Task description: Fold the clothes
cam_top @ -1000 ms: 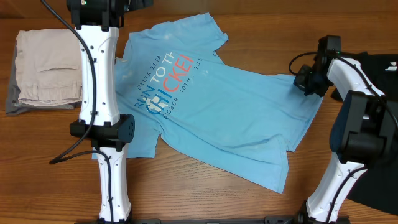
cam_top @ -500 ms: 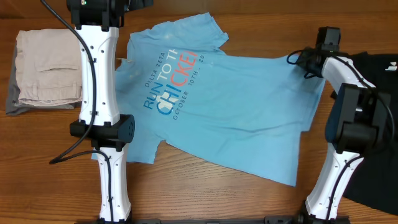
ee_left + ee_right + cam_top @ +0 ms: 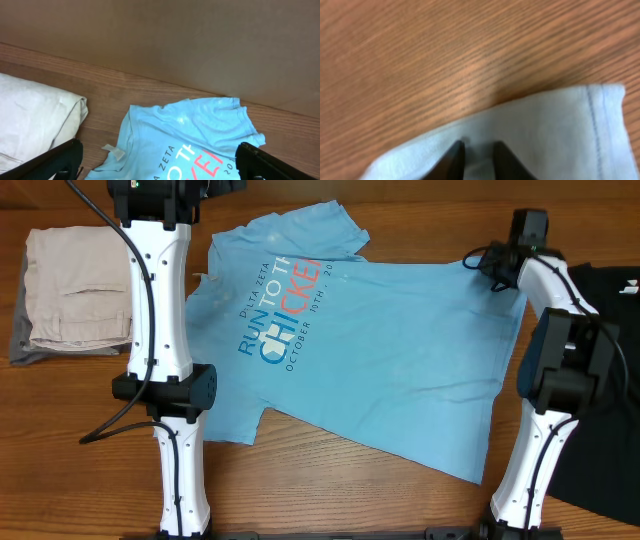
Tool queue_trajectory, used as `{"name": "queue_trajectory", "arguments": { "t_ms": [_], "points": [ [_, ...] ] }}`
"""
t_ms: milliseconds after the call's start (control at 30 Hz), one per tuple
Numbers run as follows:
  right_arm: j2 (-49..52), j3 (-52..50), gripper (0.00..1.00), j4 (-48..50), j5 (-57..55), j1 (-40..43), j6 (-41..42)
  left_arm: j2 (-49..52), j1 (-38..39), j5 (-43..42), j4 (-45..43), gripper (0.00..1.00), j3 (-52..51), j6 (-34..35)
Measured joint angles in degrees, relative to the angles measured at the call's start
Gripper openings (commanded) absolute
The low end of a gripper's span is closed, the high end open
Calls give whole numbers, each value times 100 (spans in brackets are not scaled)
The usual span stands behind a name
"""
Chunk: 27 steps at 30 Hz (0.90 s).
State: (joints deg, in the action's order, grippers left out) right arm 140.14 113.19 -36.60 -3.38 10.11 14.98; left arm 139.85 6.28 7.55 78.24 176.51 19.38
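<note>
Lying spread face up on the wooden table, a light blue T-shirt stretches between the two arms, with its lettering near the left arm and a folded beige garment on that arm's outer side. The right gripper sits at the shirt's far right corner, fingers only slightly parted with a fold of hem between them; whether they pinch it cannot be told. The left gripper hangs above the shirt's far left part, fingers spread wide, holding nothing.
</note>
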Motion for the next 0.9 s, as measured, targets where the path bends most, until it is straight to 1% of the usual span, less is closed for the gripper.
{"name": "queue_trajectory", "arguments": {
  "t_ms": [67, 167, 233, 333, 400, 500, 567, 667, 767, 800, 900],
  "points": [
    [149, 721, 29, -960, 55, 33, -50, 0, 0, 2, 2, 100, 0, 0],
    [240, 1825, 28, -2308, 98, 70, -68, 0, 0, 2, 0, 100, 0, 2],
    [238, 2712, 32, -3204, 109, 79, 20, 0, 0, 2, 0, 100, 0, 2],
    [208, 3792, 36, -4304, 120, 79, 188, 0, 0, 0, 0, 100, -2, 2],
    [151, 4321, 39, -5036, 157, 79, 304, 0, 0, 0, 2, 100, 0, 0],
    [50, 4809, 42, -5821, 195, 76, 442, 0, 0, 2, 2, 100, 0, 2],
    [-24, 4986, 44, -6046, 240, 76, 498, 0, 0, 0, 2, 100, -2, 2],
    [-179, 5042, 46, -6050, 437, 76, 568, 0, 0, 0, 2, 100, -2, 0],
    [-350, 5025, 57, -6048, 822, 76, 584, 0, 0, 0, 2, 100, 0, 2],
    [-461, 4944, 58, -6041, 984, 72, 575, 0, 0, 2, 0, 100, 0, 2],
    [-909, 4570, 59, -6046, 1241, 33, 562, 0, 0, 0, 0, 100, 0, 2]
  ]
}}
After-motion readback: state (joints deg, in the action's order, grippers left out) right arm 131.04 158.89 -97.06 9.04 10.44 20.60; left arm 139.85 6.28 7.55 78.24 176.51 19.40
